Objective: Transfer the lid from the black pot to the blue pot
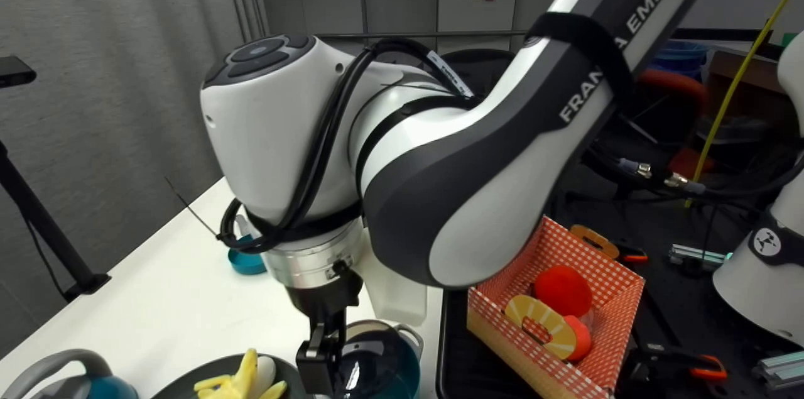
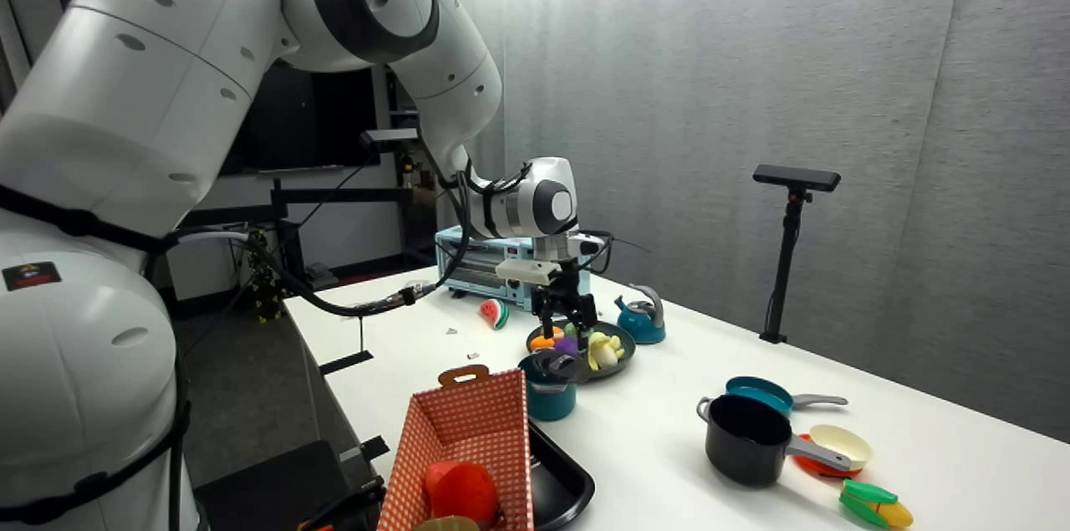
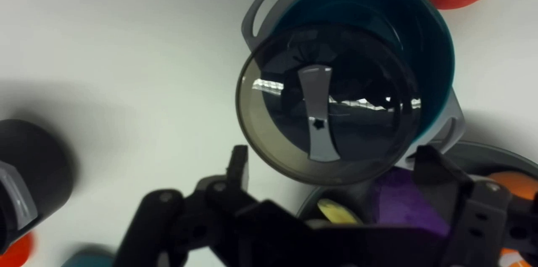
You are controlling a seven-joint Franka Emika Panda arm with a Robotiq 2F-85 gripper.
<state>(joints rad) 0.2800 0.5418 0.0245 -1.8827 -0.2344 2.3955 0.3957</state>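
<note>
Grey curtain (image 2: 669,96) — white table (image 2: 669,431) — dark grey floor (image 2: 242,397).

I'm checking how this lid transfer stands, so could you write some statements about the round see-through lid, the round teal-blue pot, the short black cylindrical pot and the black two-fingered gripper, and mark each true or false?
1. The round see-through lid overlaps the mouth of the round teal-blue pot. True.
2. That lid covers the whole mouth. False: it sits off-centre, leaving part of the mouth open in the wrist view.
3. The short black cylindrical pot has no lid on it. True.
4. The black pot touches the teal-blue pot. False: white tabletop shows between them in an exterior view.
5. The black two-fingered gripper has its fingers apart and is not clasping the lid. True.
</note>
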